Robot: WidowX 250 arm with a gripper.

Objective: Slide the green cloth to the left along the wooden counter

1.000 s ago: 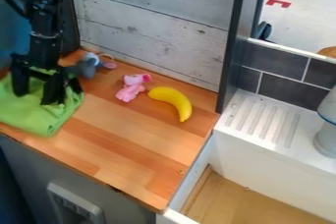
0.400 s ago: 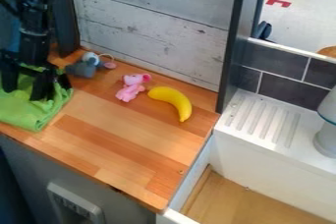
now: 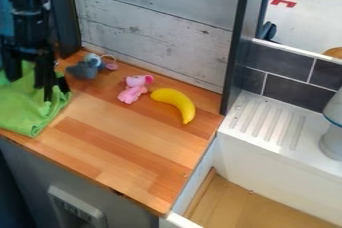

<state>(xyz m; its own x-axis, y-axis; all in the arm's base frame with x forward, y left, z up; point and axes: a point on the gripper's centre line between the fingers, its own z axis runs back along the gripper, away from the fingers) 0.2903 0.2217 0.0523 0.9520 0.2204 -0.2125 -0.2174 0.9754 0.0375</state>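
Claw [image 3: 31, 90] over green cloth [image 3: 30, 114], corner [image 3: 33, 132] toward counter edge [image 3: 67, 165]

One cloth [image 3: 25, 114], one banana [image 3: 176, 103], two toys [image 3: 133, 90]

The cloth [image 3: 30, 109] at the left is bright lime green, and the banana [image 3: 175, 103] is a deep, even yellow. The small toy [image 3: 133, 89] left of it is pink; the plush [image 3: 83, 69] farther left is grey, and the round toy [image 3: 95, 60] beside that is white and blue. The surface [image 3: 127, 147] has strips of orange-brown and paler honey wood. Pale grey boards [image 3: 153, 27] with darker grain and knots back it. At the right, dark grey tiles [image 3: 294, 88] are divided by white lines, above a white ridged drainboard [image 3: 274, 124].
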